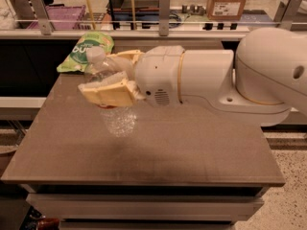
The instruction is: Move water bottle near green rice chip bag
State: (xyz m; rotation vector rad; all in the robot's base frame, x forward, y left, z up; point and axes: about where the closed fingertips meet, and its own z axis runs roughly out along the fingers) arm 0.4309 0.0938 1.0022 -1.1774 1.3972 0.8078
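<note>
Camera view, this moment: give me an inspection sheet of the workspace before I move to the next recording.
Surface: brown table, smooth top.
Job's things: water bottle tilted in the gripper, cap toward the green rice chip bag, which lies at the table's far left corner.
Clutter: nothing seen; the arm hides part of the table.
Grippers: gripper over the table's left half, shut on the water bottle.
Cables: nothing seen.
Surroundings: cardboard box and purple crate behind a railing.
</note>
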